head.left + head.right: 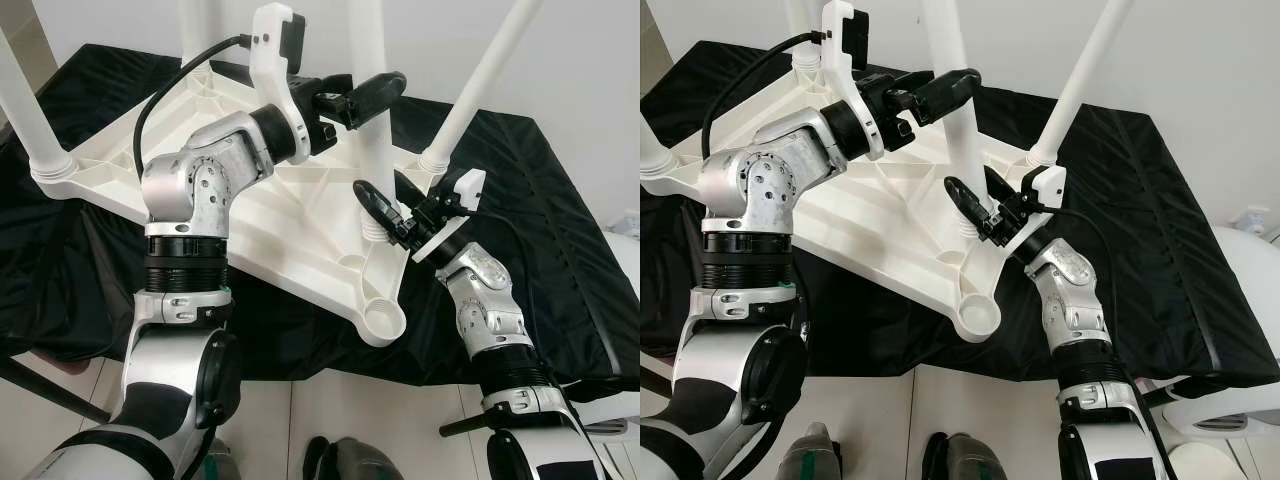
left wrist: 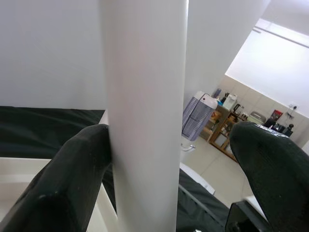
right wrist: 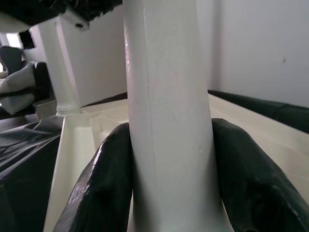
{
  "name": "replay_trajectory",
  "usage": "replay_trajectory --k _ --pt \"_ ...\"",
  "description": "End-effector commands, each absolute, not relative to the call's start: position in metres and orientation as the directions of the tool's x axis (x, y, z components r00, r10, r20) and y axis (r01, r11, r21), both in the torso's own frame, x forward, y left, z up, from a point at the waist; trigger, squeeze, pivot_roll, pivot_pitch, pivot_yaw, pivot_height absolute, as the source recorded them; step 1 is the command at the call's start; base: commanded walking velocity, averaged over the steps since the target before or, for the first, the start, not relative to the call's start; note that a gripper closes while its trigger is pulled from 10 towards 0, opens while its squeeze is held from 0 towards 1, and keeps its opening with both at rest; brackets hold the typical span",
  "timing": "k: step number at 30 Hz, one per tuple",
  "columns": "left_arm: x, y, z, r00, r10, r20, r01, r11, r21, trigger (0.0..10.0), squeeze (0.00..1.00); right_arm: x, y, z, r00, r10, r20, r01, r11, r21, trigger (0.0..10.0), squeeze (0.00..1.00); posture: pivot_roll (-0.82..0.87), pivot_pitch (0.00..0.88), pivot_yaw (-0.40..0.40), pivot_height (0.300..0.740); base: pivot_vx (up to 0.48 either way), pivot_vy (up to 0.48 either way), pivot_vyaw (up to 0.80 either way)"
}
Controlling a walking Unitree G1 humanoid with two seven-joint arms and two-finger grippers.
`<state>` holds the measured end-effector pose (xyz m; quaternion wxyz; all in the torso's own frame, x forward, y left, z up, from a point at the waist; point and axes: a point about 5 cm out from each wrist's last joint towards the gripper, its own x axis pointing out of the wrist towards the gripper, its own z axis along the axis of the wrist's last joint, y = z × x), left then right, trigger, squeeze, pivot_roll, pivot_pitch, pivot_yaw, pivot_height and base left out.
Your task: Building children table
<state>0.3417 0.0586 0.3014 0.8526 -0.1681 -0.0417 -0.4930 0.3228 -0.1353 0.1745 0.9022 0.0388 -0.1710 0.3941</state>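
Observation:
A white plastic children's table [image 1: 300, 230] lies upside down on a black cloth [image 1: 540, 230]. One white leg [image 1: 372, 150] is held up near the middle, its lower end in no socket. My left gripper [image 1: 385, 95] is open around the upper part of this leg [image 2: 145, 121]; one finger [image 2: 72, 179] touches it and the other finger [image 2: 270, 164] stands apart. My right gripper [image 1: 385, 205] is shut on the same leg [image 3: 169, 96] just above its threaded lower end, with both fingers [image 3: 104, 183] pressed against it.
Other white legs rise at the far left [image 1: 30, 110], the back [image 1: 195, 30] and the right [image 1: 480, 80]. The nearest corner socket [image 1: 383, 322] holds nothing and lies short of the cloth's front edge. A white object [image 1: 625, 235] sits at the right.

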Motion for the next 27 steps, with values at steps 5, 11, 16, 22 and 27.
replay_trajectory --k 5,11,16,22,27 --pt "0.3413 0.0488 0.3038 0.474 -0.852 0.224 0.873 0.422 -0.243 10.0 0.00 0.3179 -0.1321 0.1716 0.604 0.735 0.308 -0.751 0.654 -0.090 10.0 0.00 0.06 0.000 -0.100 0.740 0.000 0.000 0.00" --pt "0.3445 0.0488 0.3024 0.500 -0.841 0.206 0.859 0.450 -0.246 8.7 0.00 0.3174 -0.1319 0.1700 0.604 0.738 0.299 -0.751 0.653 -0.095 10.0 0.00 0.06 0.000 -0.101 0.740 0.000 0.000 0.00" --pt "0.3470 0.0512 0.3016 0.525 -0.825 0.209 0.843 0.469 -0.264 0.0 0.00 0.3174 -0.1321 0.1711 0.606 0.738 0.298 -0.748 0.656 -0.101 10.0 0.00 0.06 0.000 -0.105 0.740 0.000 0.000 0.00" --pt "0.3463 0.0523 0.3043 0.532 -0.820 0.213 0.840 0.480 -0.252 0.0 0.00 0.3175 -0.1329 0.1746 0.609 0.732 0.306 -0.743 0.661 -0.105 10.0 0.00 0.07 0.000 -0.115 0.740 0.000 0.000 0.00" --pt "0.3444 0.0529 0.3086 0.538 -0.818 0.204 0.840 0.498 -0.218 0.0 0.00 0.3172 -0.1314 0.1796 0.624 0.719 0.305 -0.732 0.675 -0.095 10.0 0.00 0.07 0.000 -0.119 0.740 0.000 0.000 0.00"
